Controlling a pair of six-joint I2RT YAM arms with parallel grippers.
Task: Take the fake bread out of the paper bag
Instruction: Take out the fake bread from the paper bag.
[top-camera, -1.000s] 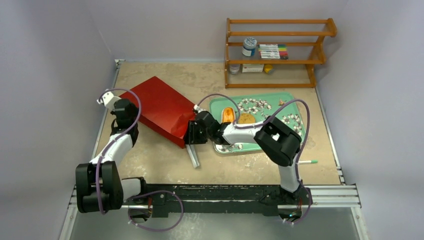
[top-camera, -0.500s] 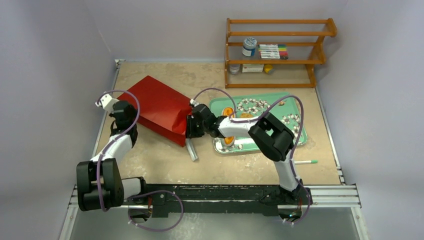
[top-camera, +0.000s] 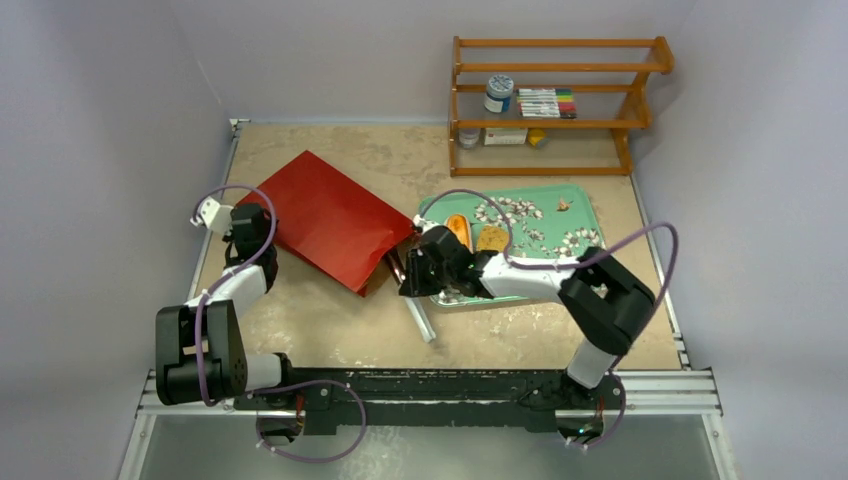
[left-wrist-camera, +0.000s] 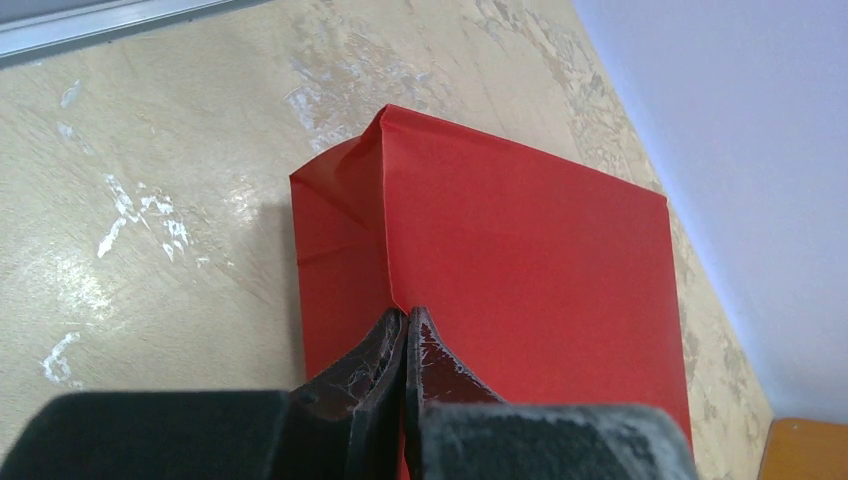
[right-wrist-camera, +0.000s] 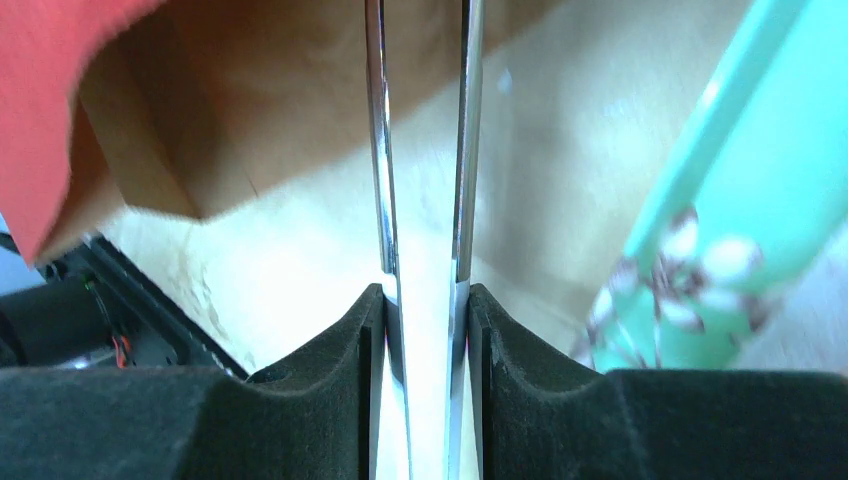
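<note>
**Pinching the bag at left, gripping tongs at right**

Far left, near the left edge of the surface (top-camera: 330, 325): left claw (left-wrist-camera: 405, 318), fingers pressed together with no gap, tips on a raised crease at a corner of the bag (top-camera: 330, 220) and pinching it.

Next, the bag itself. Lying on its side, slantwise across the left half of the surface, red face up. Closed end toward the left claw, mouth toward the near right with a little brown lining showing.

Just right of the mouth: right claw (right-wrist-camera: 425, 292), clamped on tongs (top-camera: 422, 322). Both metal blades squeezed between the pads, nearly parallel, with a narrow gap between them. Blades running on past the brown inside of the bag, tips out of frame in the wrist view. Handle end sticking out toward the near edge. Cannot tell whether anything sits between the tips or inside the bag.

Further right, behind the right arm: green flowered tray (top-camera: 590, 210). On its left part, two pieces of bread side by side, orange roll (top-camera: 457, 229) then toast-like slice (top-camera: 491, 238) — both outside the bag.

Back right, against the wall: wooden rack (top-camera: 560, 68) with a jar and markers.
</note>
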